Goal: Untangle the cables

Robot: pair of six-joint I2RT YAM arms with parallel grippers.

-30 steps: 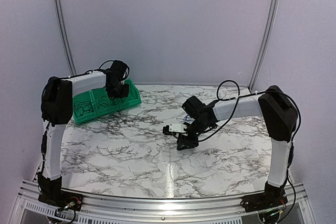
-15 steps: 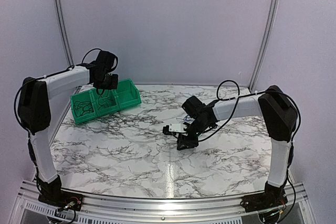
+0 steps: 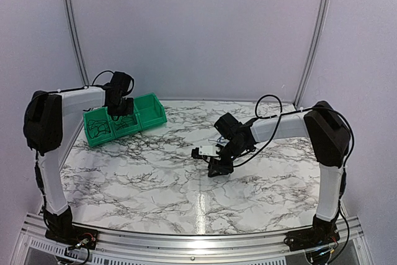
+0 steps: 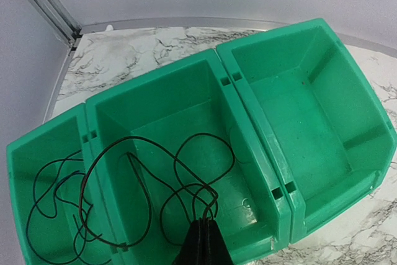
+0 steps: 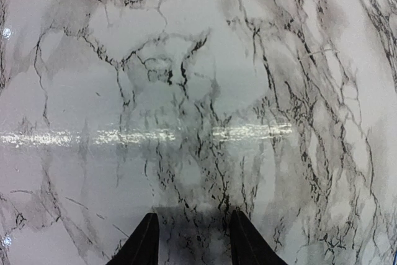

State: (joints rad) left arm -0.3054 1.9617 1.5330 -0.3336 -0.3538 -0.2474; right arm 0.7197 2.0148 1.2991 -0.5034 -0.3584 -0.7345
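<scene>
Jaws of left gripper (image 4: 201, 241) pinched shut on the cables (image 4: 205, 200); right gripper (image 5: 189, 240) partly open, empty, over table (image 5: 186, 60); cables lie across two compartments of green bin (image 4: 248, 100), draped over the divider; I judge them light, limp, snag-prone; I'd grip single strands, not the knot.

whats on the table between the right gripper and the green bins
Nothing: top view shows bare marble table between right gripper and green bins holding the cables.
</scene>
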